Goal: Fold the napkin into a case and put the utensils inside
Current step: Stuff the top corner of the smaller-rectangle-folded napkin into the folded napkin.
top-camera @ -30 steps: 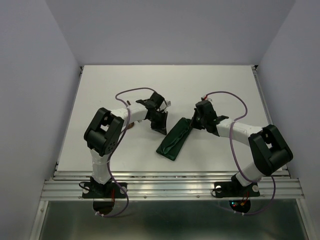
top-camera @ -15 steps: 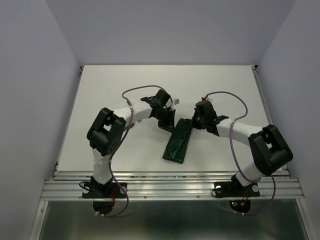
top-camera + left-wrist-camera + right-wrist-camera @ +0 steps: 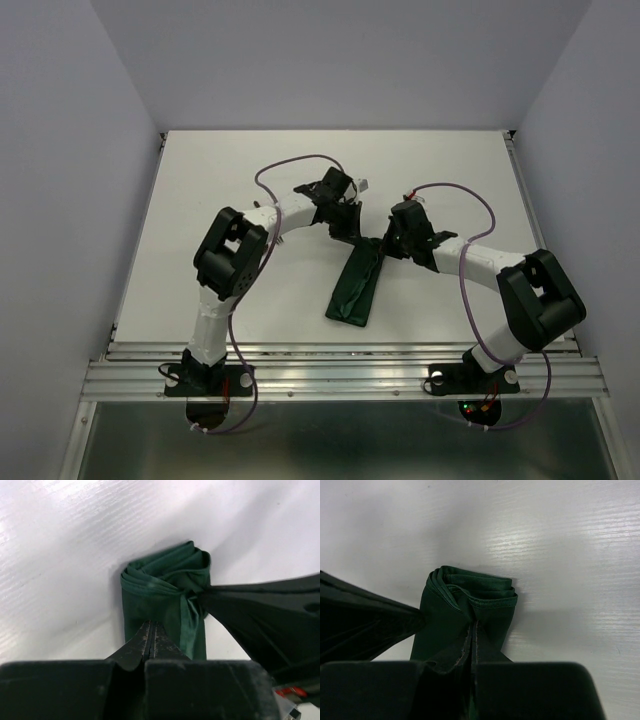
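Claws closed tip to tip, our right gripper (image 3: 380,247) pinches one end of the napkin (image 3: 352,290) as the left gripper moves over it, a folded strip trailing beneath them; folding seems nearly done, and next we need a gentle release that leaves a pocket.

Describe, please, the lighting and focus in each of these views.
Top view: even soft light, all sharp, the napkin dark on the white table. Left wrist view: glare washes out the table's upper left; the left gripper is blurred. Right wrist view: soft shadow upper left; the right gripper is blurred.
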Controlling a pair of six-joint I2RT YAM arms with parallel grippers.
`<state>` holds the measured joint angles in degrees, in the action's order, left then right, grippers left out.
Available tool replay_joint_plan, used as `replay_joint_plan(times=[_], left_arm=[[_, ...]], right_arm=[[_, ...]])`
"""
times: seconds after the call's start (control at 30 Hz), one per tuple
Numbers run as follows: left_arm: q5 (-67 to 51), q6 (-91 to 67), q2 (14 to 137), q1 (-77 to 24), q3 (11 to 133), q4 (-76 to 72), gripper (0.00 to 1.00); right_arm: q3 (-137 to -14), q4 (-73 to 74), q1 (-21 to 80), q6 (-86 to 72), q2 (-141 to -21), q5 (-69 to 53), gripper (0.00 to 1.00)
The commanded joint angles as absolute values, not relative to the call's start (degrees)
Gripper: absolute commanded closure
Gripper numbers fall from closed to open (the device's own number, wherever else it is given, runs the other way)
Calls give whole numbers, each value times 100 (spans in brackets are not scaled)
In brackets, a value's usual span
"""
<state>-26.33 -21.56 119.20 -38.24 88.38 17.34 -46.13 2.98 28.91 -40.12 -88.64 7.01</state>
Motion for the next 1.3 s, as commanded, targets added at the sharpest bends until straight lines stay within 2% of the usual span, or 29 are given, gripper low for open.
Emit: replay_joint_plan(times=[0.0,0.4,0.83,1.27], left_arm=[[-2602,-2188,12146,-3920,9114,1608,100],[-2909,-2452,12682,-4201,9571,1371,100],[-3146,-2593,12981,-4263,9466,1020,100],[-2769,-1978,11742,-4140,9027,1740,100]], right_arm=[[-4781,150,2900,-3999,-8789,756,99],[-4834,158,2900,-4017,-8921,659,99],[-4878,149,2900,-4034,-8912,668,99],[-4772,167,2900,-4078,-8868,800,99]])
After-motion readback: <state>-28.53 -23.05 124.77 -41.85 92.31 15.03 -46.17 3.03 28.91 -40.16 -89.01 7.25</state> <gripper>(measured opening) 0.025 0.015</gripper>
